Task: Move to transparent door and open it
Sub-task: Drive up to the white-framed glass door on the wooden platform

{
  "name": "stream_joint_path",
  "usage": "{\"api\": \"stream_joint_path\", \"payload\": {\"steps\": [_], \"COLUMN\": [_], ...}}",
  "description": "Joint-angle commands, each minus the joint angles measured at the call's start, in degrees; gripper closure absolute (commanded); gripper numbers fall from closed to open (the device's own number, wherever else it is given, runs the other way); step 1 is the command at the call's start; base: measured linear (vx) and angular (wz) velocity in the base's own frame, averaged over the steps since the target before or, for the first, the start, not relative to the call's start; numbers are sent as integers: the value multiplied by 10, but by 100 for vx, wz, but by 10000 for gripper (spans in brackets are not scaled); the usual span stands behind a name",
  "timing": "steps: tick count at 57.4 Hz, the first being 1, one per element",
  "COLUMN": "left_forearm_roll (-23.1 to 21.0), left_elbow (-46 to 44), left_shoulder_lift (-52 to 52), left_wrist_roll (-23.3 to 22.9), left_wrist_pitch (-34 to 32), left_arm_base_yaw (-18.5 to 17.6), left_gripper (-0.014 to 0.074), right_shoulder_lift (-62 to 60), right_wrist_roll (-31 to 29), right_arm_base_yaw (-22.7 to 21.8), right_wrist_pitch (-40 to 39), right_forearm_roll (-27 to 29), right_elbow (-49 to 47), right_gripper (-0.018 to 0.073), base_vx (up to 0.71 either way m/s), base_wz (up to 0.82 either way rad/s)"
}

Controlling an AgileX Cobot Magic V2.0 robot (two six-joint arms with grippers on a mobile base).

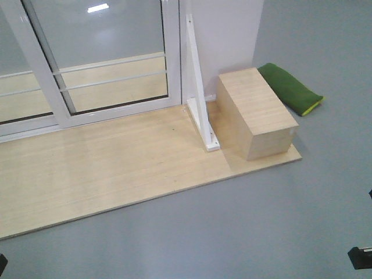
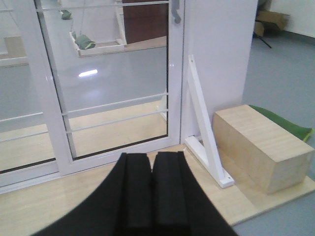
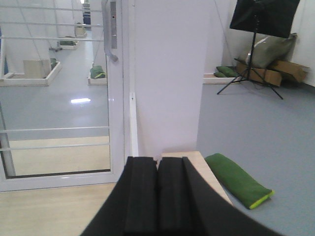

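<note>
The transparent door point(image 1: 172, 52) is a glass panel in a white frame with thin horizontal bars, standing at the back of a wooden platform point(image 1: 116, 168). Its right upright point(image 2: 175, 73) meets a white wall panel point(image 3: 167, 73), with no gap showing. The curved pale handle point(image 3: 109, 34) and lock plate are high on that upright, and only the handle's lower end point(image 2: 176, 15) shows in the left wrist view. My left gripper point(image 2: 151, 160) is shut and empty, well short of the door. My right gripper point(image 3: 157, 162) is also shut and empty, facing the wall panel beside the handle upright.
A white triangular brace point(image 1: 200, 99) stands on the platform just right of the door. A wooden box point(image 1: 256, 113) sits beside it, with a green cushion point(image 1: 290, 87) behind. A second glass panel point(image 1: 23, 58) is to the left. A tripod point(image 3: 253, 54) stands far right on the grey floor.
</note>
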Motion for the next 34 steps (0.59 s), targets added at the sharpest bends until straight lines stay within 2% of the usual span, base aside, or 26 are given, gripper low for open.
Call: {"api": "stream_joint_path", "payload": {"steps": [1,34], "left_forearm_roll": [-6,-6], "left_elbow": [6,6], "left_shoulder_lift": [-9,-9], "left_wrist_roll": [-2,-2], "left_wrist_pitch": [-45,-45], "left_arm_base_yaw": [0,0], "left_gripper": [594,594], "right_shoulder_lift": [-9,-9], "right_wrist_roll": [-2,-2], "right_arm_base_yaw": [-2,-2], "right_wrist_pitch": [-48,-48], "right_forearm_roll": [-4,-4], "right_elbow": [2,2], "right_gripper": [564,564], "base_vx": [54,51], "base_wz": [37,35]}}
